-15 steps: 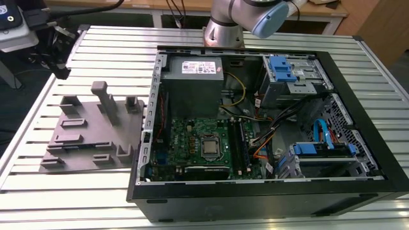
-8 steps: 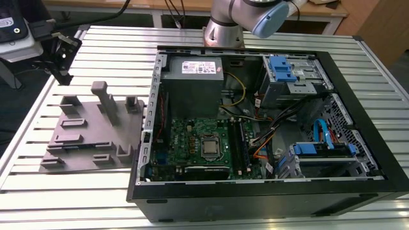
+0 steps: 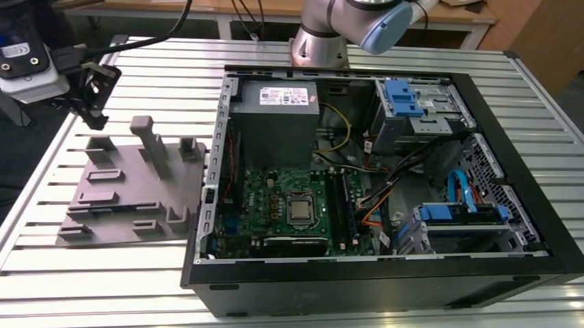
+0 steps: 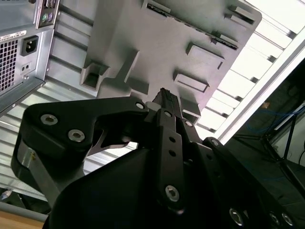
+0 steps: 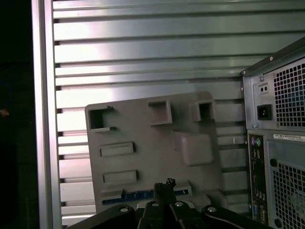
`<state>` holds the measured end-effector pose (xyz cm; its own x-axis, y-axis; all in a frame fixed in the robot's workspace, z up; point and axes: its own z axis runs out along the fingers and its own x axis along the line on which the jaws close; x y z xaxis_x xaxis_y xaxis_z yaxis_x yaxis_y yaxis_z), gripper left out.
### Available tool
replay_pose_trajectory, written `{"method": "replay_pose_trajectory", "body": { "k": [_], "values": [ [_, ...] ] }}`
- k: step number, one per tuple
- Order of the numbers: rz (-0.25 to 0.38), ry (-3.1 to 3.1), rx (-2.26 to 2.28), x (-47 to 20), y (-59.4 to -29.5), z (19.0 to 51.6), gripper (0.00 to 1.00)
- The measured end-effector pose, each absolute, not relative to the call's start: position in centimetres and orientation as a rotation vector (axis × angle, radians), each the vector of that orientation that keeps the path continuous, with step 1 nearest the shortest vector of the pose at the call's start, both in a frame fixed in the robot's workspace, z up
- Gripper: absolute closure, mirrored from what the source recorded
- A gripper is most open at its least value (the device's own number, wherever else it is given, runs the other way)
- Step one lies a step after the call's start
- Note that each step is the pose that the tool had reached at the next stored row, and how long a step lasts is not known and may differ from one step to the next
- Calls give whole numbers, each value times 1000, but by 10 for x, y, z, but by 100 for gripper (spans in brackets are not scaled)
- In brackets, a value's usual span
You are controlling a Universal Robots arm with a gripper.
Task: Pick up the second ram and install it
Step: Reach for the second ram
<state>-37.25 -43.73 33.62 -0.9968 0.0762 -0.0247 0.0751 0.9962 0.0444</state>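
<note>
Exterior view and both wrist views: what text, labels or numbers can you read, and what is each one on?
No text reads clearly.
White label on the grey power supply, exterior view: print too small to read.
Rear-panel sticker, in both wrist views: blurred, unreadable.
White tag on the arm's wrist housing, exterior view: too small to read.

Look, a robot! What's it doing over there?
The robot arm's gripper hangs above a grey tray next to an open computer case. In the first wrist view, the second ram, a slim blue stick, lies in the tray close to the gripper. It is not picked up yet.
</note>
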Motion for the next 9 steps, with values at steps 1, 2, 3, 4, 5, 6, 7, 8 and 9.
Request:
{"method": "replay_pose_trajectory", "body": {
  "k": [1, 2, 3, 4, 5, 6, 7, 8, 9],
  "values": [
    [68, 3112, 118, -373, -438, 334, 89],
    [68, 3112, 118, -373, -438, 333, 89],
    [68, 3112, 118, -373, -438, 331, 89],
    [68, 3113, 118, -373, -438, 329, 89],
    [68, 3112, 118, -373, -438, 327, 89],
    [68, 3113, 118, -373, -438, 325, 89],
    [68, 3113, 118, -373, -439, 324, 89],
    [68, 3113, 118, -373, -439, 322, 89],
    [68, 3113, 118, -373, -439, 320, 89]
  ]
}}
